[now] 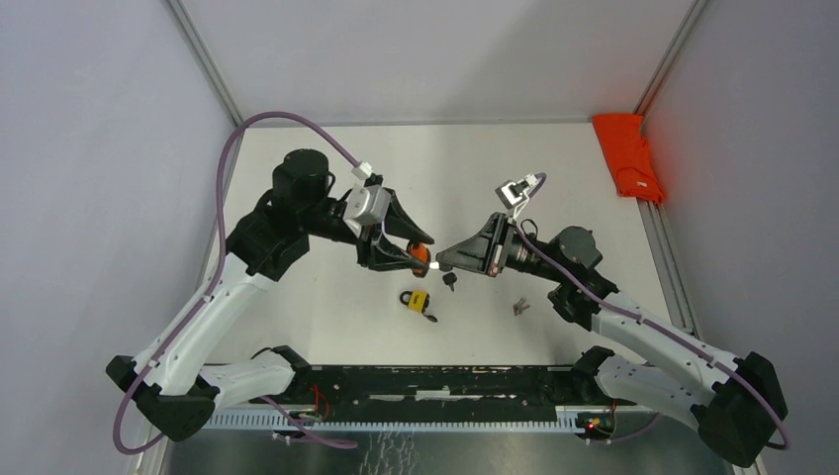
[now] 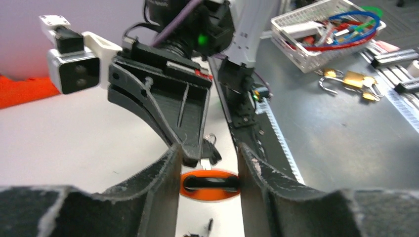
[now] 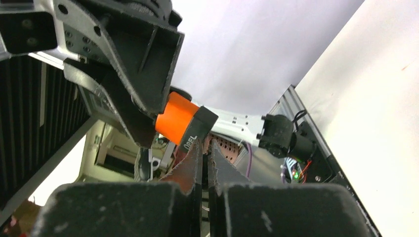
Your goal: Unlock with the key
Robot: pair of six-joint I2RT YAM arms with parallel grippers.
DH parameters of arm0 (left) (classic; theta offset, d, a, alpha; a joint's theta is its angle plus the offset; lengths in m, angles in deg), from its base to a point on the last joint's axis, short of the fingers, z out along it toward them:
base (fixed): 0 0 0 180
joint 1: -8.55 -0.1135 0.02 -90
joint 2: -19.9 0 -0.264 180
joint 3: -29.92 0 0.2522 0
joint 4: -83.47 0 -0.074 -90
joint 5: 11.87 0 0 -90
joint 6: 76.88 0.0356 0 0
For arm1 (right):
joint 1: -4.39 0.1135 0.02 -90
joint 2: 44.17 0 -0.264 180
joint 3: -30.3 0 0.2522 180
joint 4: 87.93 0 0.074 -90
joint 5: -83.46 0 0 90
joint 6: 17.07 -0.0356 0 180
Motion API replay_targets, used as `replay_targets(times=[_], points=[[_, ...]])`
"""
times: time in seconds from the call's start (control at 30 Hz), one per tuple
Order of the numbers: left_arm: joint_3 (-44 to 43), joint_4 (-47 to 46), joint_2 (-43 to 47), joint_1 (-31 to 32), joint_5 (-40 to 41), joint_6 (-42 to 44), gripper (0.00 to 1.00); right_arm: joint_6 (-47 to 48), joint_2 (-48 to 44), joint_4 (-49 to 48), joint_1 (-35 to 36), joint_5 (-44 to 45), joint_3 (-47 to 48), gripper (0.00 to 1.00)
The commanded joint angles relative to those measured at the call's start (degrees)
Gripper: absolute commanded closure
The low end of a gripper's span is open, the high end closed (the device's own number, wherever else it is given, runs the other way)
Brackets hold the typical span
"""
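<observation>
The left end effector [image 1: 416, 254] is clamping a smooth, rounded orange padlock [image 3: 175, 117]; the right end effector [image 1: 441, 260], reaching level opposite, is pinching a silvery key [image 2: 205, 165].

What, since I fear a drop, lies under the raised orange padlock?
A yellow padlock lies on the table just nearer the bases; straight below the orange padlock, the left pincer covers the view.

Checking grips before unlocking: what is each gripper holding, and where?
Left gripper holds the orange padlock by its body; right gripper pinches the key by its head.
</observation>
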Motion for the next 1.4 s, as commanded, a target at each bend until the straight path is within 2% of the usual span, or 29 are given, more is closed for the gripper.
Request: replay_targets(times=[0.0,0.2,0.3,0.57,0.7,0.83,1.07,1.17,1.23,1.37], points=[[2.11,-10.04,-0.11,0.59,6.15,-8.27,0.98,-0.45,0.73,-8.99,-0.19,7.38,3.71,1.0],[4.38,-9.07,-3.38,0.49,12.65,-6.41,0.98,0.84,3.37,-11.51,-2.21,9.69,3.55,1.0],[8.03,-13.43,-6.03,0.54,14.87,-8.61,0.98,0.4,5.31,-14.15,-4.75,9.81,1.96,1.0],[11.57,-20.8,-19.31,0.52,17.54,-11.78,0.98,-2.79,11.34,-29.7,-11.97,7.79,-5.91,1.0],[13.27,-28.04,-26.56,0.47,17.71,-15.38,0.98,-6.07,16.59,-40.99,-13.82,7.83,-9.95,1.0],[13.71,-31.66,-33.17,0.4,17.67,-18.06,0.98,-6.22,22.18,-45.76,-16.13,7.6,-12.29,1.0],[15.0,-38.39,-38.16,-1.31,15.53,-24.4,0.98,-14.06,36.12,-65.38,-20.53,6.35,-12.37,1.0],[17.01,-45.53,-38.8,-4.63,11.14,-30.69,0.98,-17.6,40.5,-72.81,-21.09,6.82,-11.43,1.0],[19.8,-57.17,-39.41,-7.71,7.0,-38.26,0.98,-19.22,42.44,-76.67,-21.2,7.52,-11.08,1.0],[26.21,-87.75,-42.6,-12.49,0.94,-58.25,0.98,-17.78,44.29,-78.42,-21.19,9.19,-10.88,1.0]])
